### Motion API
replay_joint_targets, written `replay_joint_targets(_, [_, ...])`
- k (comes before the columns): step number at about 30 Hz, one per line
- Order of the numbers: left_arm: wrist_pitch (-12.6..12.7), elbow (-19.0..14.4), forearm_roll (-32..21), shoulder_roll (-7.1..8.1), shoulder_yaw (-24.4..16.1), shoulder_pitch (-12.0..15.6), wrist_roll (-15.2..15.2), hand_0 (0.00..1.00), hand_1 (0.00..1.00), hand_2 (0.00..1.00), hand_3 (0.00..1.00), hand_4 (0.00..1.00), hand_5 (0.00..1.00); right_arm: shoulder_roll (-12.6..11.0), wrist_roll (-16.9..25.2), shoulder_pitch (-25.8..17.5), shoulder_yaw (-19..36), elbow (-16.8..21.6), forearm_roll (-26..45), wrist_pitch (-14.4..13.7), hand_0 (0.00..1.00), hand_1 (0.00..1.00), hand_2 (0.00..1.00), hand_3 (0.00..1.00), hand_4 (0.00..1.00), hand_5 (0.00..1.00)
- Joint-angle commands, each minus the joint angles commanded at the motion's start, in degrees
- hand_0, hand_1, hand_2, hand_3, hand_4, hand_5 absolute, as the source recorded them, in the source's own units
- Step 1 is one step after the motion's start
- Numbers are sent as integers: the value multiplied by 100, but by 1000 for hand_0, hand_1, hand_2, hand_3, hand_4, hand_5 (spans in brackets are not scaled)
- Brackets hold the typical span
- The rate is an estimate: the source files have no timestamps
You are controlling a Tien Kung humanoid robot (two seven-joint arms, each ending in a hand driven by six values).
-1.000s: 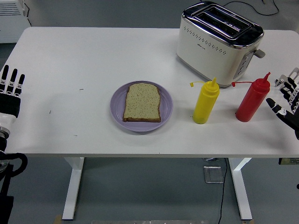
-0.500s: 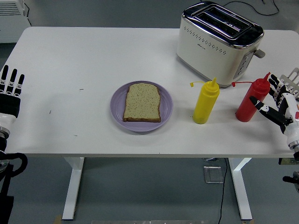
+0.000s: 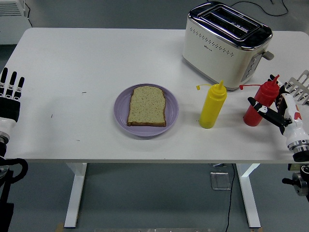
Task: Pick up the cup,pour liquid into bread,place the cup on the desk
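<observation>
- Over at the right edge of the frame, the right hand point(image 3: 279, 108) is up against the red squeeze bottle point(image 3: 259, 103), thumb across the bottle's front, other fingers spread open behind its right side. Not closed around it, and the bottle stands upright on the bench point(image 3: 96, 58).
- No cup on show; the red squeeze bottle is the nearest thing to a pouring vessel, standing at centre right, its little red cap dangling on a tether to the left of the nozzle.
- Just left of it, apart, stands the yellow squeeze bottle point(image 3: 213, 107), upright too, cap hanging out to its left.
- Behind both bottles, upper right, the cream and chrome toaster point(image 3: 226, 44) sits at an angle, slots showing nothing inside.
- Centre frame: a slice of bread point(image 3: 147, 106) lies flat on the purple plate point(image 3: 121, 112), well apart from the bottles.
- Far left edge, the left hand point(image 3: 9, 94) rests at the bench's side, fingers straight and pointing up, holding nothing.
</observation>
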Motion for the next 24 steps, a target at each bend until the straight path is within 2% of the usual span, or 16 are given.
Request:
replay_joint_targets(5, [1, 1, 1, -1, -9, 5, -2, 796, 791, 819, 728, 518, 998, 26, 58, 91, -114, -88, 153, -83, 981, 903, 957, 998, 937, 334])
replay_joint_targets(6, [2, 2, 1, -2, -10, 6, -2, 796, 790, 819, 727, 518, 998, 34, 87, 113, -144, -106, 211, -126, 934, 860, 907, 992, 926, 317])
replay_joint_targets(11, [2, 3, 4, -2, -6, 7, -2, 796, 790, 819, 727, 518, 998, 58, 139, 201, -280, -165, 363, -257, 934, 860, 907, 992, 926, 317])
replay_joint_targets(12, [2, 3, 5, -1, -2, 6, -2, 795, 789, 818, 726, 518, 998, 64, 166, 221, -318, -182, 412, -306, 841, 789, 827, 944, 893, 279])
replay_joint_targets(17, [5, 5, 3, 2, 9, 7, -4, 795, 789, 818, 726, 518, 998, 75, 246, 291, -476, -243, 589, -445, 841, 789, 827, 944, 893, 279])
replay_joint_targets(18, [4, 5, 4, 2, 10, 6, -4, 795, 790, 818, 726, 518, 998, 72, 264, 300, -509, -249, 615, -461, 743, 714, 723, 878, 849, 220])
replay_joint_targets(23, [5, 9, 7, 1, 13, 12, -5, 795, 790, 818, 726, 518, 998, 86, 347, 334, -613, -288, 771, -579, 743, 714, 723, 878, 849, 220])
replay_joint_targets(24, [6, 10, 7, 2, 13, 16, -5, 795, 790, 818, 726, 518, 998, 94, 373, 349, -649, -303, 832, -605, 592, 608, 597, 742, 773, 140])
